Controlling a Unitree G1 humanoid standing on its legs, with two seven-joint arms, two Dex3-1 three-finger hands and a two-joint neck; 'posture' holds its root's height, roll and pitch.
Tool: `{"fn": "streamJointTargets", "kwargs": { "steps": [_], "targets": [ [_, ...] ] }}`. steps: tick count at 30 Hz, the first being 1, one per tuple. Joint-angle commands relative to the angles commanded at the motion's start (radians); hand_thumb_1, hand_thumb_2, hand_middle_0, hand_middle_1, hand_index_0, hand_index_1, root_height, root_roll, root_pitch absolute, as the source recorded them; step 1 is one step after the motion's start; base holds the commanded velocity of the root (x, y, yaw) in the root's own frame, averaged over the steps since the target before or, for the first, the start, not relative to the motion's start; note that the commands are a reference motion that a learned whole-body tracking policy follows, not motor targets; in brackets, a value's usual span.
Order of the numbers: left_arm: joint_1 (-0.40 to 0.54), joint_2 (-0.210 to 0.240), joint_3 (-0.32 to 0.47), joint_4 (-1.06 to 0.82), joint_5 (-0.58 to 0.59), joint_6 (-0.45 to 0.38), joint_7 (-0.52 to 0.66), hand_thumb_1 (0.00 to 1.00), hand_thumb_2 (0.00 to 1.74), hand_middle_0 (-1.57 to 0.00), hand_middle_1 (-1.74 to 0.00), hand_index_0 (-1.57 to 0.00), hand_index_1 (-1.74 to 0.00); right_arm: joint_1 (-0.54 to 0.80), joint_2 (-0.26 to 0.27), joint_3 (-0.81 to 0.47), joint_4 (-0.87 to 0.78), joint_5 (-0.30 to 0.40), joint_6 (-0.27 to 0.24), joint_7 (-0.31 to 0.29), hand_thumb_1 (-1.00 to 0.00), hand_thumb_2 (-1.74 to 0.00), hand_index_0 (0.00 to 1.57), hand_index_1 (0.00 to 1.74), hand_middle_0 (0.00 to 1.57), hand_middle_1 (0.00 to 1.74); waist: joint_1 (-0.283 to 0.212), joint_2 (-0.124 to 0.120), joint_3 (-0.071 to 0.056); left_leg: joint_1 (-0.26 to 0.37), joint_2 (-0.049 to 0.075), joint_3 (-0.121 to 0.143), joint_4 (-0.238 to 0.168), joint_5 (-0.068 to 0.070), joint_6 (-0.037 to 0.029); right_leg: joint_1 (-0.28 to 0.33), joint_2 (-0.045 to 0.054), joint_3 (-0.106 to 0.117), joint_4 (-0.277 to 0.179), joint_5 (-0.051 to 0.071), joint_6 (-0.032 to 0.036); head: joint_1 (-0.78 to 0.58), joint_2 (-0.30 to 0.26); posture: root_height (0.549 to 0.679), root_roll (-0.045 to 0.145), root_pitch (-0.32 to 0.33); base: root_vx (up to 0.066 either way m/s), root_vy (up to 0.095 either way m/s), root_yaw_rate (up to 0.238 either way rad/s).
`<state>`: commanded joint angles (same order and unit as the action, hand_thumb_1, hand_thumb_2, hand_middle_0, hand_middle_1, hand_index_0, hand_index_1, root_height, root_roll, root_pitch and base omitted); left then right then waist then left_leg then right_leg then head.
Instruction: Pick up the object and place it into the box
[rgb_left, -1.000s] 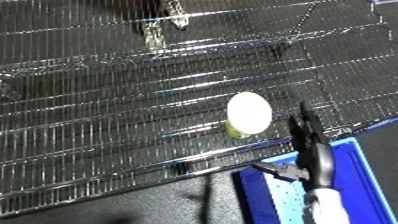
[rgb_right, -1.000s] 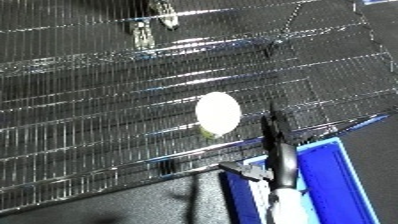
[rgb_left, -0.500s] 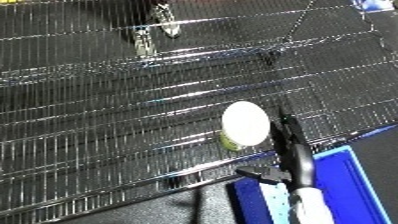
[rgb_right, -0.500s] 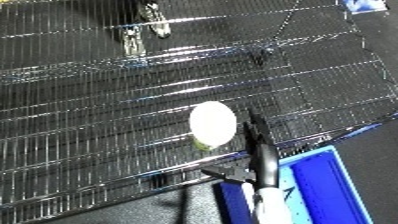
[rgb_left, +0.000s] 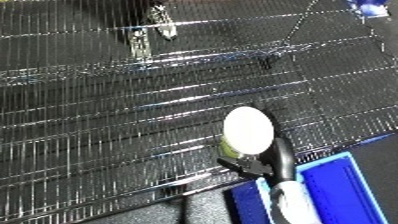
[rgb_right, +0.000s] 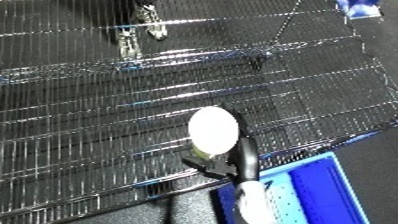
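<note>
Presently: right hand (rgb_left: 266, 162) at white object (rgb_left: 248, 129) on wire shelf (rgb_left: 107, 125), fingers spread around it, nothing grasped. Outstanding: grasp, lift, deposit in blue bin (rgb_left: 338, 187); left hand unseen.

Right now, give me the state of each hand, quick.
Left hand: not in view.
Right hand: beside the white object on the wire rack; open.

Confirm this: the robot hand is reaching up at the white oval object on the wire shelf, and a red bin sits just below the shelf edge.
Not quite. The bin is blue, not red, as the left eye view shows. The rest holds: the right robot hand reaches up at the white oval object on the wire shelf, and the bin sits just below the shelf edge.
</note>
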<state>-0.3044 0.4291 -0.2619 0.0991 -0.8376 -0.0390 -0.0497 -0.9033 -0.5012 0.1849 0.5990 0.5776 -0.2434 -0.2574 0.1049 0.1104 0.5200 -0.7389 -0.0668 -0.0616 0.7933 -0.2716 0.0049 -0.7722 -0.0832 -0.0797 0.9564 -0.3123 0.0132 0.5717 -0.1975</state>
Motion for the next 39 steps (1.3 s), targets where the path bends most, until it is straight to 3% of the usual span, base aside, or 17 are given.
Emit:
{"fn": "streamJointTargets", "kwargs": {
  "steps": [2, 8, 17, 27, 39],
  "targets": [
    [0.000, 0.000, -0.001, 0.002, -0.001, -0.001, -0.002, 1.00, 1.74, -1.57, -1.74, -1.57, -1.74, -0.004, 0.000, 0.001, 0.005, -0.002, -0.001, 0.000, -0.50, -0.87, 0.79, 0.87, 0.79, 0.87, 0.001, 0.000, 0.000, 0.002, -0.001, 0.000, -0.002, 0.001, -0.0001, 0.001, 0.0001, 0.000, -0.001, 0.000, -0.0004, 0.001, 0.002, 0.611, 0.046, 0.196, -0.017, 0.010, 0.017],
    [0.003, -0.004, -0.002, 0.000, -0.002, -0.010, -0.006, 1.00, 1.74, -1.57, -1.74, -1.57, -1.74, -0.007, -0.008, 0.003, 0.008, -0.028, 0.001, -0.023, -0.80, -1.39, 1.26, 1.39, 1.26, 1.39, 0.000, -0.001, 0.000, 0.017, -0.001, -0.001, -0.023, 0.009, 0.0009, 0.016, 0.0010, -0.004, -0.016, 0.004, -0.0019, 0.005, 0.016, 0.614, 0.046, 0.194, -0.033, 0.001, 0.003],
    [0.016, -0.008, 0.005, 0.005, -0.001, -0.030, -0.015, 1.00, 1.74, -1.57, -1.74, -1.57, -1.74, 0.008, -0.021, -0.008, -0.037, -0.069, 0.003, -0.052, -0.80, -1.39, 1.26, 1.39, 1.26, 1.39, -0.009, -0.007, 0.000, 0.049, 0.004, -0.002, -0.062, 0.025, -0.0028, 0.048, 0.0068, -0.003, -0.046, 0.009, -0.0040, 0.001, 0.022, 0.619, 0.047, 0.185, -0.041, 0.004, -0.027],
    [0.068, -0.013, 0.047, 0.006, 0.007, -0.076, -0.029, 1.00, 1.74, -1.57, -1.74, -1.57, -1.74, 0.128, -0.024, -0.060, -0.298, -0.169, 0.032, -0.088, -0.80, -1.39, 1.26, 1.39, 1.26, 1.39, -0.043, -0.031, 0.000, 0.131, 0.020, -0.003, -0.131, 0.040, -0.0049, 0.117, 0.0213, 0.010, -0.098, 0.012, -0.0023, -0.035, 0.010, 0.628, 0.049, 0.161, -0.043, 0.018, -0.074],
    [0.080, -0.025, 0.107, 0.011, 0.025, -0.066, -0.042, 1.00, 1.74, -1.57, -1.74, -1.57, -1.74, 0.332, 0.019, -0.144, -0.513, -0.167, 0.032, -0.100, -0.80, -1.39, 1.26, 1.39, 1.26, 1.39, -0.104, -0.068, 0.000, 0.266, 0.049, 0.008, -0.180, 0.037, -0.0112, 0.246, 0.0234, 0.027, -0.160, 0.017, 0.0053, -0.022, -0.036, 0.639, 0.053, 0.094, -0.029, 0.012, -0.099]
  ]
}}
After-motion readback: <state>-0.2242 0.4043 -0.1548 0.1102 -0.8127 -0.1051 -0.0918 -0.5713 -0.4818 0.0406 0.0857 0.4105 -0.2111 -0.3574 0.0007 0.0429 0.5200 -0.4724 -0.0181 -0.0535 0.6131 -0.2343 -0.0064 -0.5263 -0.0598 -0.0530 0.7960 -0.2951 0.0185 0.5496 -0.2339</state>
